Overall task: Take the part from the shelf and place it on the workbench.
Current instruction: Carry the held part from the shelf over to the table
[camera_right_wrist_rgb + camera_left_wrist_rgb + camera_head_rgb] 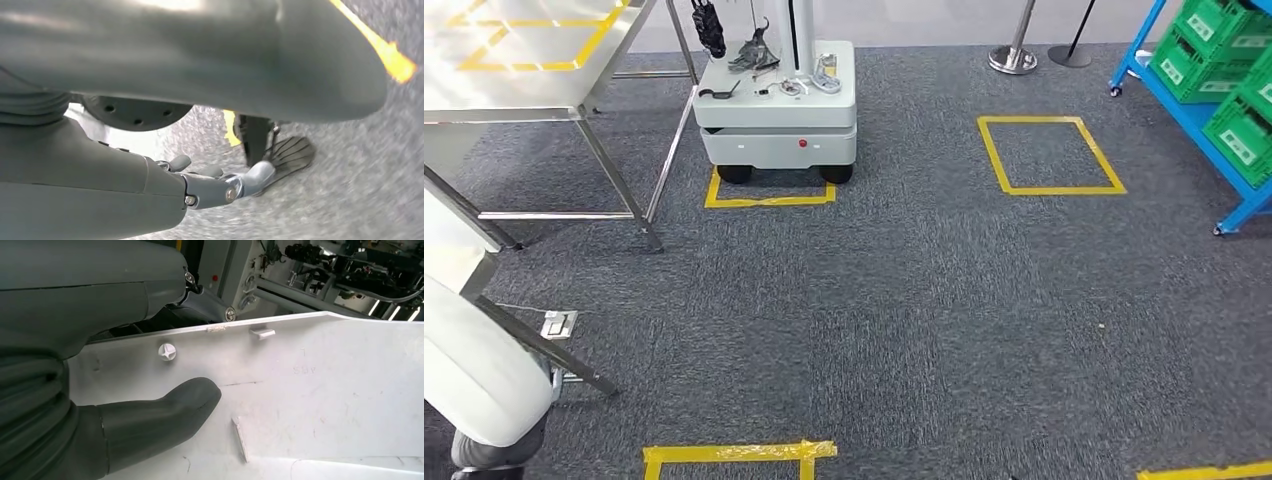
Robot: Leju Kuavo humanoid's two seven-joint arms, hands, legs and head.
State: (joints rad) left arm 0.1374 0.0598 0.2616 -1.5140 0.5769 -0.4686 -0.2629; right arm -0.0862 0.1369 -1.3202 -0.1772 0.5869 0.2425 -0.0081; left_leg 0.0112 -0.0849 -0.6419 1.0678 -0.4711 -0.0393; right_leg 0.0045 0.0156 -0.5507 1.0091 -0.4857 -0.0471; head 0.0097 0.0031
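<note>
I have the white part [320, 390] in my left hand [90, 390], thumb pressed flat on its face so the panel rides steady while I carry it. It sits at my left side, out of the head view. The tabletop [514, 60] lies ahead-left. My right hand [210, 187] hangs over carpet, fingers loosely apart, holding nothing.

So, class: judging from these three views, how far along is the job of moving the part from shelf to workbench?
Done: the part, a white panel, is off the shelf, which stands away to the right. In hand: the left hand holds the part, thumb pressed on its face; the right hand hangs over the carpet with nothing in its fingers. Left: carry it to the workbench, ahead on the left, and set it down.
</note>
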